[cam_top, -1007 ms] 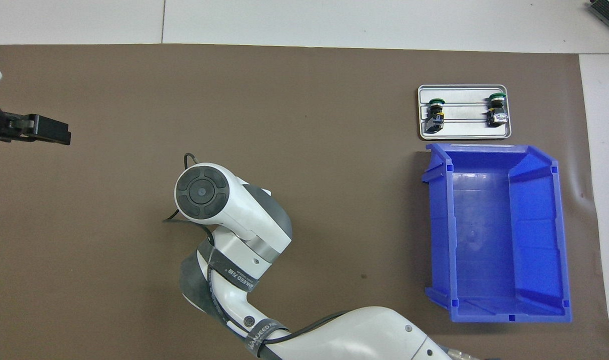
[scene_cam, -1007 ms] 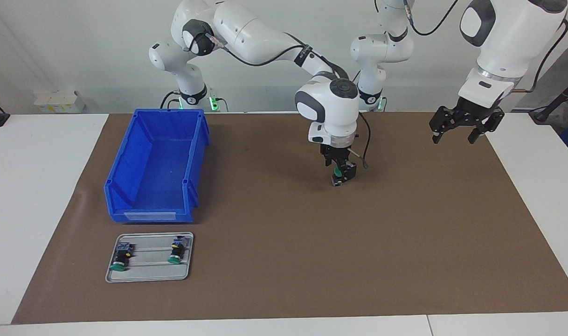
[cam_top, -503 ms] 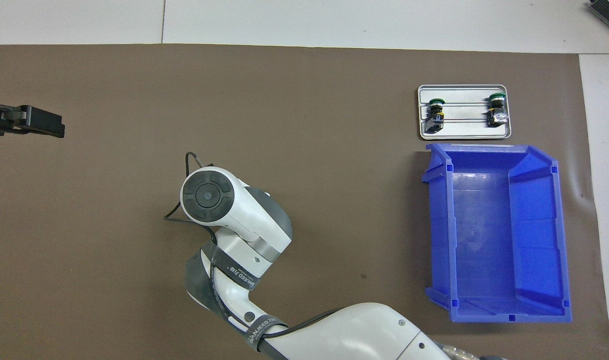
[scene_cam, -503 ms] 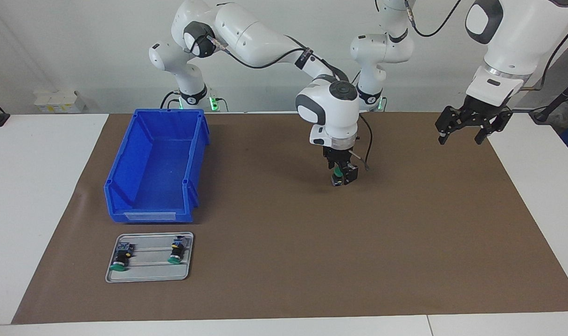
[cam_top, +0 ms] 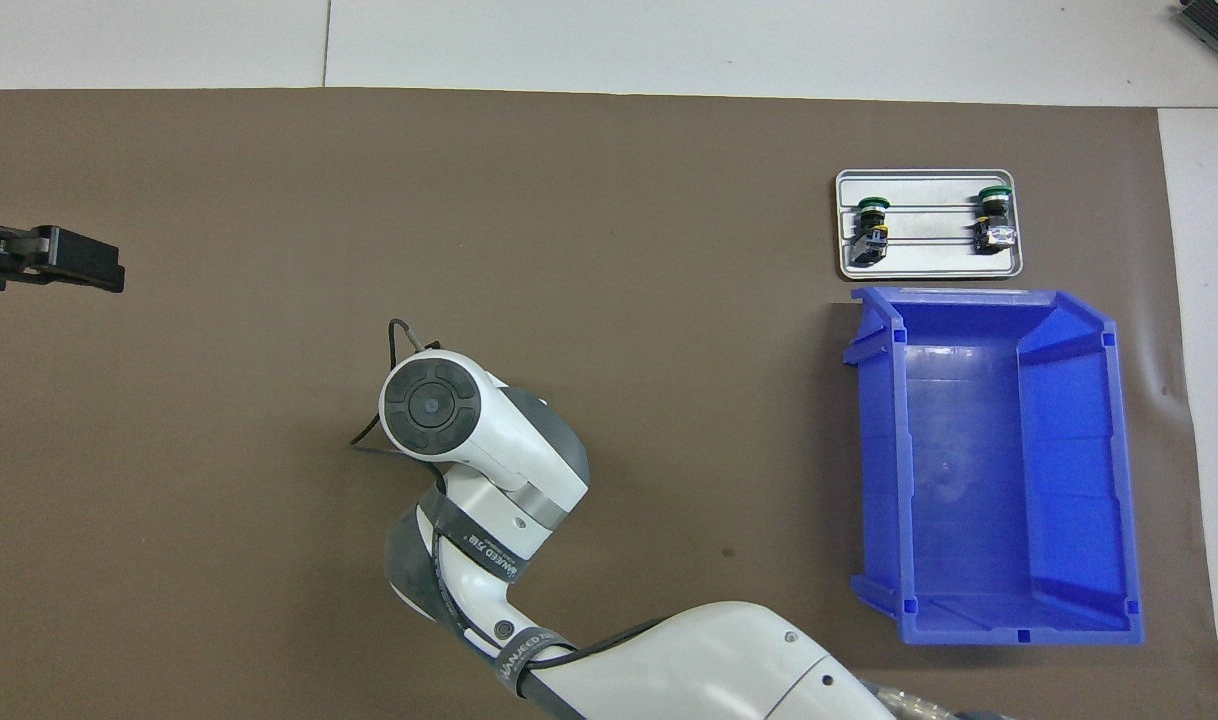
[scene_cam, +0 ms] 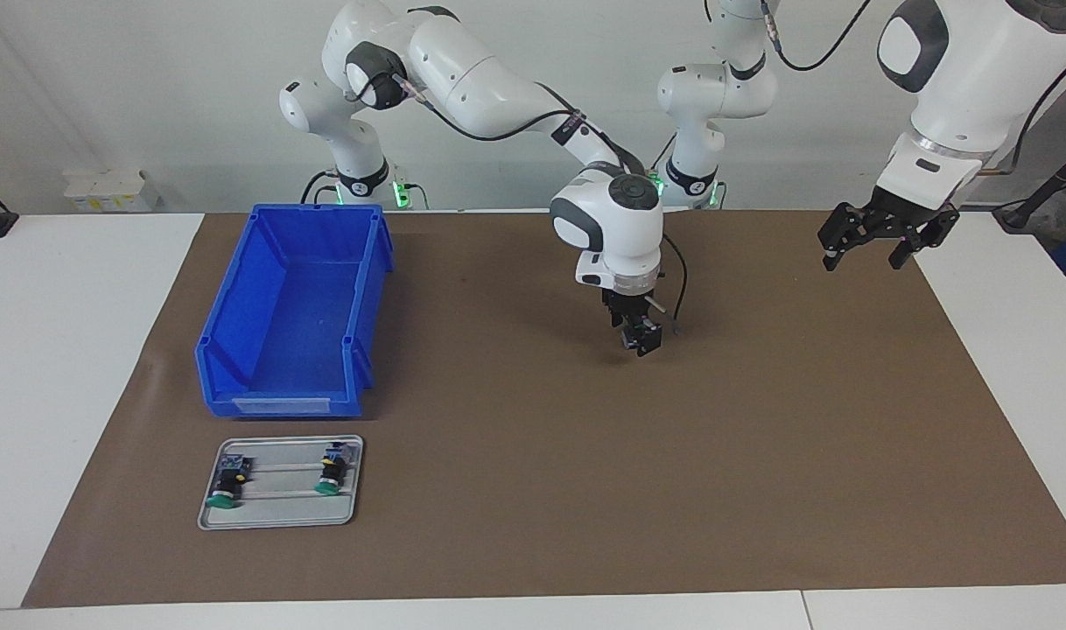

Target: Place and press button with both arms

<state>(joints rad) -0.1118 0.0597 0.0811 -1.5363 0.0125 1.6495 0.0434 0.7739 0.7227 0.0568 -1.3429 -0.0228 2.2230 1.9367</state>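
Right gripper (scene_cam: 640,341) at mat (scene_cam: 533,490) centre, fingers down; grip and contents unclear. Left gripper (scene_cam: 867,247) at two o'clock waits, spread wide, empty.

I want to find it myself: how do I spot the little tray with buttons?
Find the brown mat, then the big blue bin at the right arm's end. Beside the bin, farther from the robots, lies the tray: flat and silver-grey with two green-capped buttons on it, unlike the tall bin.
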